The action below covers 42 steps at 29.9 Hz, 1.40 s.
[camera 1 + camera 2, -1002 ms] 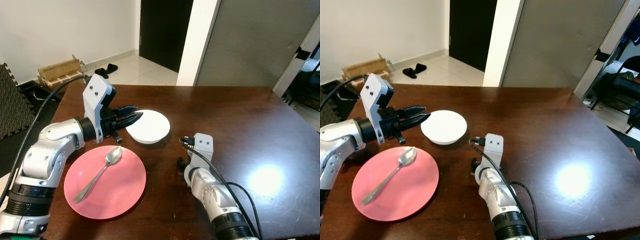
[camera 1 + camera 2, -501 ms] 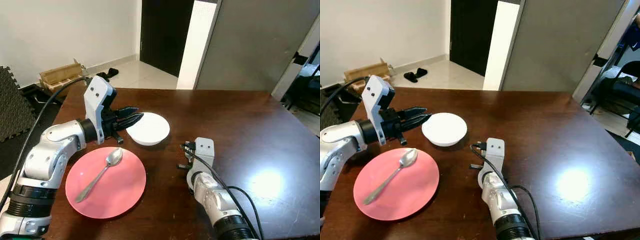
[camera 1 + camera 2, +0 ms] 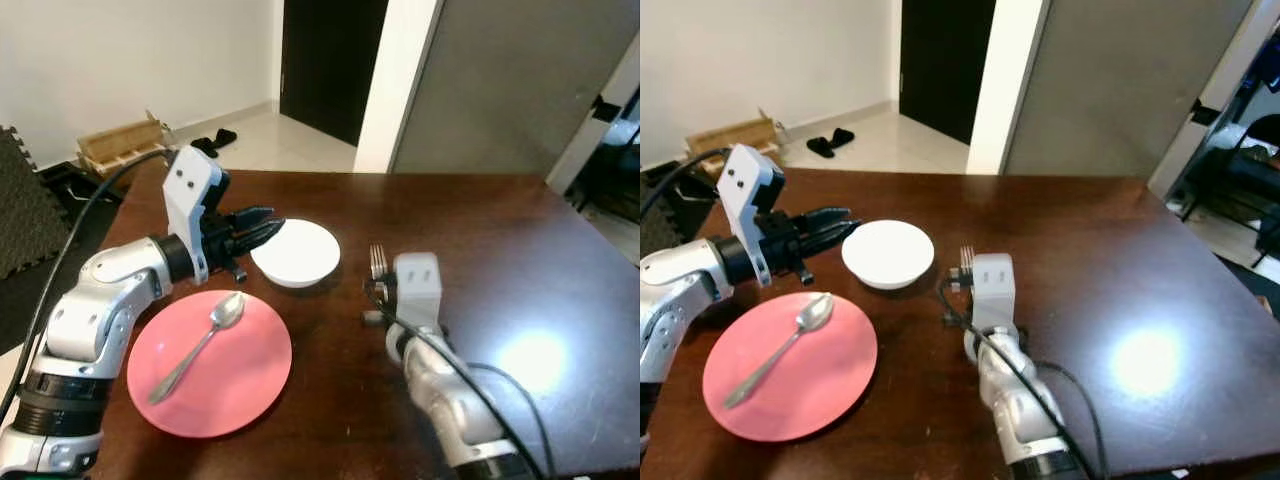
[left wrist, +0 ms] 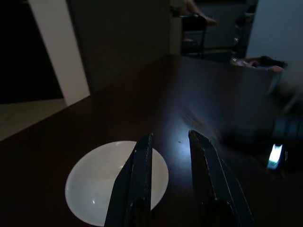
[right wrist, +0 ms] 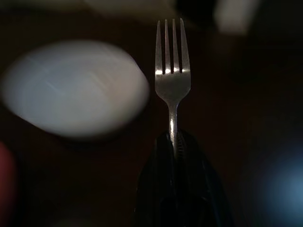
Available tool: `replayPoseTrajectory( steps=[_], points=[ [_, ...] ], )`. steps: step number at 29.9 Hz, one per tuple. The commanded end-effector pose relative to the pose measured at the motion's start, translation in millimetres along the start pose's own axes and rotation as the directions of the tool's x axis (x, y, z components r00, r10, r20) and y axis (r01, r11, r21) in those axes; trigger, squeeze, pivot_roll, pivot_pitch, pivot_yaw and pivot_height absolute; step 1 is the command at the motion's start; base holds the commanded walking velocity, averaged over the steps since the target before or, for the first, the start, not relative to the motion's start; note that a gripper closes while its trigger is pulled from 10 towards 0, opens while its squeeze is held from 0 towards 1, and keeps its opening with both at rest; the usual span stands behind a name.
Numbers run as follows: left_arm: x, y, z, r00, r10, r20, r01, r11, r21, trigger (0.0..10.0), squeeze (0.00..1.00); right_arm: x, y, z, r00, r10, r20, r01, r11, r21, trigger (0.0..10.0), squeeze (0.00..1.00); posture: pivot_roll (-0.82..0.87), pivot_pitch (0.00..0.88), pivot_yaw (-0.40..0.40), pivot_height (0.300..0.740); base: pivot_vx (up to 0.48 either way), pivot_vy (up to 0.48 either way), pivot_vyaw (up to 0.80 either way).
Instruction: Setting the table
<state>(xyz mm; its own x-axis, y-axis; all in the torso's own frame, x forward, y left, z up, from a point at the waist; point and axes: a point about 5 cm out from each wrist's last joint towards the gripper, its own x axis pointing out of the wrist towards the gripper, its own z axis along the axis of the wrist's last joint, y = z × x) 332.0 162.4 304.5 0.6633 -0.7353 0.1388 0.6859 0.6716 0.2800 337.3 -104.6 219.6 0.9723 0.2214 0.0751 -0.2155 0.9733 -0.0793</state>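
**Right wrist view: fork held upright beside the bowl**

Right wrist view shows the right gripper (image 5: 174, 142) with its two black fingers pressed together on the handle of a silver fork (image 5: 172, 80). The fork has four tines, and a band of light glints across its neck just below them. In the head camera, the tines (image 3: 378, 262) poke up just ahead of the silver right wrist, over the middle of the dark brown wooden table (image 3: 520, 250).

A white bowl (image 3: 295, 252) sits toward the table's left side, near the far edge. The left gripper (image 3: 262, 224) hovers at the bowl's left rim, its fingers (image 4: 142, 165) a narrow gap apart and holding nothing; the left wrist view looks down past them onto the bowl (image 4: 102, 182).

A pink plate (image 3: 210, 362) lies near the table's front left corner, just in front of the bowl. A metal spoon (image 3: 198, 345) rests on the plate, its bowl end pointing toward the white bowl and its handle toward the front edge.
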Motion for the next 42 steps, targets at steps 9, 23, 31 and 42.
replayPoseTrajectory(
  steps=[9,23,31,42],
  points=[
    [-42.9,61.0,23,0.905,0.424,-0.019,-0.421,0.902,0.1,10.0,0.0,-5.6,53.5,19,0.926,0.378,0.012,-0.373,0.908,0.188,10.0,0.0,0.07,0.095,-0.036,0.74,0.0,0.0,0.0],
    [-67.1,51.9,-3,0.839,0.535,-0.104,-0.524,0.844,0.116,10.0,0.0,30.1,122.0,-8,0.805,0.585,-0.104,-0.51,0.77,0.382,10.0,0.0,0.17,0.112,-0.123,0.74,0.0,0.0,0.0],
    [-82.0,50.8,2,0.785,0.614,-0.078,-0.603,0.787,0.126,10.0,0.0,42.0,136.1,5,0.744,0.665,-0.07,-0.605,0.714,0.352,10.0,0.0,0.2,0.124,-0.165,0.74,0.0,0.0,0.0],
    [-81.4,46.9,1,0.773,0.629,-0.078,-0.62,0.776,0.113,10.0,0.0,51.2,136.3,2,0.759,0.641,-0.112,-0.557,0.728,0.399,10.0,1.0,0.2,0.121,-0.162,0.74,0.0,0.0,0.0]
  ],
)
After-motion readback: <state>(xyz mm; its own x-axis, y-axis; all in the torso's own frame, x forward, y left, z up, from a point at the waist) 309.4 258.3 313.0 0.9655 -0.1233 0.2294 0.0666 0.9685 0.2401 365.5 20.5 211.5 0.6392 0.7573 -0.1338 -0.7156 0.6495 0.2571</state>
